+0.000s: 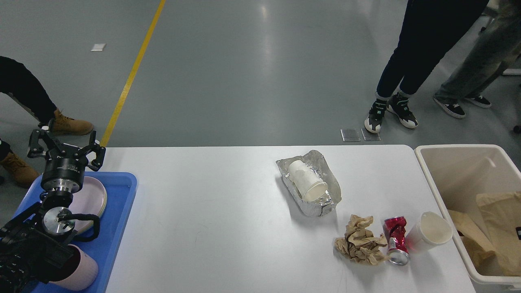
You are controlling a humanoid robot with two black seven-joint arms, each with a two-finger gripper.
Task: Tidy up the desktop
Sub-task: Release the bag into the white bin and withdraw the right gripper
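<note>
Rubbish sits clustered on the desktop [228, 228] near the bin [441, 195], so your spread, empty left gripper [65, 147] faces a long reach.

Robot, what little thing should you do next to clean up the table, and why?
Probably lower the paper bag in the right gripper into the bin and let go. Cup, crushed can, crumpled paper and foil tray still litter the desktop; the open left claw is far off.
</note>
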